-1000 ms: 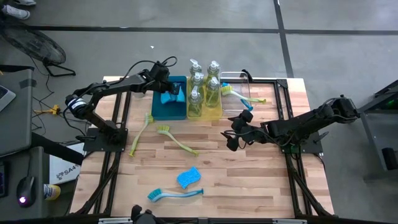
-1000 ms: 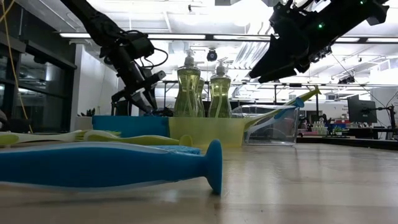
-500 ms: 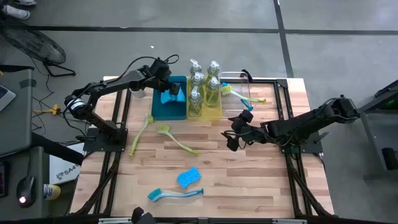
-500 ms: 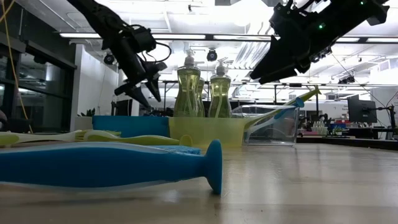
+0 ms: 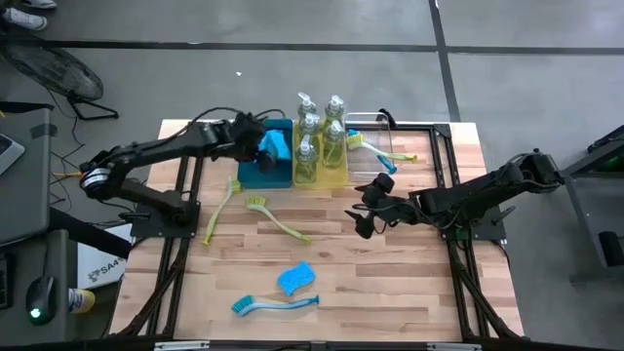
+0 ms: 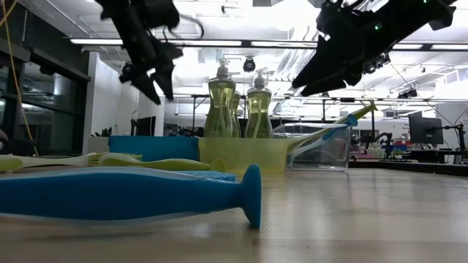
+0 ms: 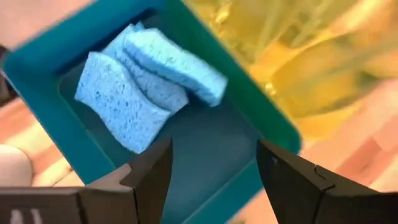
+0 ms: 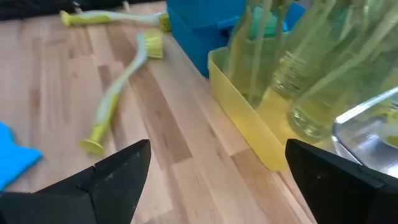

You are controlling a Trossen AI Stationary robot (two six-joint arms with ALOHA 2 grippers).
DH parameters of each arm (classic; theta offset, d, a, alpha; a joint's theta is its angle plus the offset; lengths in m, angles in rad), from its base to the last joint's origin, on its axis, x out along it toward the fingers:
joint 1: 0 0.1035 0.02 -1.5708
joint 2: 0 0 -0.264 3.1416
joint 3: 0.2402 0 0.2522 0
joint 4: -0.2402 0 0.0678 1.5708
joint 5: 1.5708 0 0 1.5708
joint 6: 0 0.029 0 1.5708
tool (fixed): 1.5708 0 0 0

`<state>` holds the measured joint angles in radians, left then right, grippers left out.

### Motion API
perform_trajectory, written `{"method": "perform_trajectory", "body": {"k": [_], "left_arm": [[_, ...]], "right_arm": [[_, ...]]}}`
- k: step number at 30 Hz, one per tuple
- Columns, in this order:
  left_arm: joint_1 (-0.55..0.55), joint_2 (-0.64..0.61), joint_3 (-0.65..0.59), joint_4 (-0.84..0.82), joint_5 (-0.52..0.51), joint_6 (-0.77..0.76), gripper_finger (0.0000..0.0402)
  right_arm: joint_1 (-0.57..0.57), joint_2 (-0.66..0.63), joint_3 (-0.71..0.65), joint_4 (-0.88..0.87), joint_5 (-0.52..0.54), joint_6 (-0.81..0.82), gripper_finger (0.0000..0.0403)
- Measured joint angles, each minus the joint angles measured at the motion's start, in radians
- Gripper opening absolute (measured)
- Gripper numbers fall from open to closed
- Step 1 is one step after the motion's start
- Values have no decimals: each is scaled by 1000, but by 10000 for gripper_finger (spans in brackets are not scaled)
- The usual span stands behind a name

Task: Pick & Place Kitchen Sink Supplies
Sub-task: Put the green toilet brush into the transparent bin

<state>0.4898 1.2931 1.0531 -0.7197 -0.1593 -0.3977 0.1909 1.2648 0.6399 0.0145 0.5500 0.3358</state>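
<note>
Blue wavy sponges (image 7: pixel 143 81) lie flat in a teal bin (image 7: pixel 37 124) at the table's far side. My left gripper (image 7: pixel 214 180) hovers open above that bin (image 5: pixel 255 177), empty. Soap pump bottles (image 5: pixel 320 132) stand in a yellow bin (image 5: pixel 336 177). Two brushes (image 5: pixel 375 151) lie in a clear bin. Loose on the table lie two yellow-green brushes (image 5: pixel 219 207) (image 5: pixel 281 220), a blue sponge (image 5: pixel 295 278) and a blue brush (image 5: pixel 275 304). My right gripper (image 5: pixel 363 210) hangs open and empty over the table's middle right.
The three bins stand side by side along the far edge. Bare wood lies between the right gripper and the loose blue sponge. In the low view the blue brush (image 6: pixel 131 193) fills the foreground, with the bottles (image 6: pixel 234 102) behind it.
My left gripper has risen from down by the teal bin to well above it and drawn back a little toward the table's left. The sponges stay in the bin. The right arm has kept still.
</note>
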Motion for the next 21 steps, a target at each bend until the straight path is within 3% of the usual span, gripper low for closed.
{"method": "perform_trajectory", "body": {"k": [6, 13, 17, 21], "left_arm": [[-145, -121, -43, 4, -113, -36, 227], [-291, -331, -299, 193, -117, -144, 227], [-371, -447, -418, 280, -150, -199, 227], [-441, -536, -483, 308, -201, -245, 227]], "right_arm": [[24, 0, 0, 75, -41, -44, 365], [55, 13, 2, 174, -51, -85, 365], [50, 123, 87, 176, -88, -115, 365], [51, 315, 277, 116, -91, -169, 365]]}}
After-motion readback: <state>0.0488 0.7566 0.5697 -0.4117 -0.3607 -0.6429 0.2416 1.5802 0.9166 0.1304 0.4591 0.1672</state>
